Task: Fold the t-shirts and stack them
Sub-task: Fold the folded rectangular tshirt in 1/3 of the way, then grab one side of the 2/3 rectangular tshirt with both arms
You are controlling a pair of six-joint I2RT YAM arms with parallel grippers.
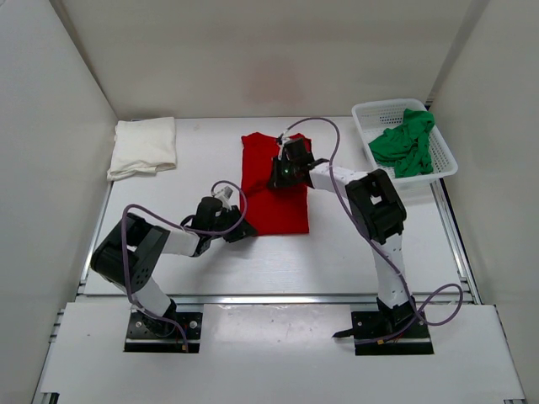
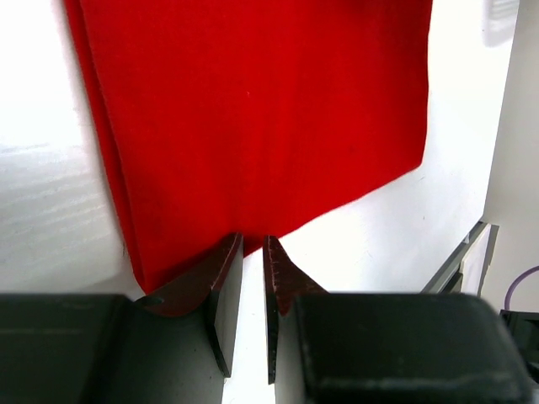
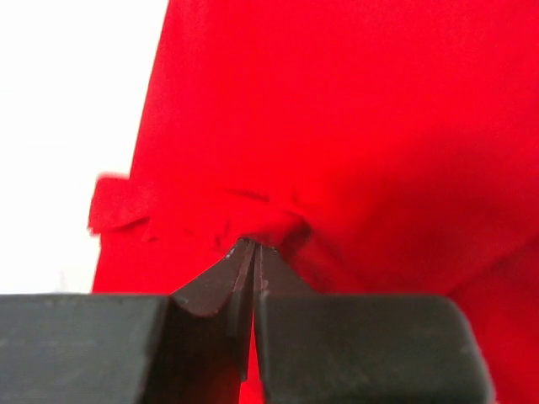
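Now the red t-shirt (image 1: 274, 206) lies flat mid-tabletop (image 1: 295, 263). The right pincer (image 3: 254, 246) is pressed together on a puckered fold of cloth near the shirt's middle. The left pincer (image 2: 253, 244) stands narrowly spread at the shirt's near left corner, its tips at the hem, with bare tabletop showing between them. The cream t-shirt (image 1: 143, 146) lies folded far left of the red one. The green t-shirt (image 1: 406, 143) sits crumpled in the basket (image 1: 364, 118) to its far right.

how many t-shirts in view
3. The cream-white shirt lies folded at far left, the red shirt is spread in the middle, and the green shirt is crumpled in the basket at far right. Another could hide beneath it.
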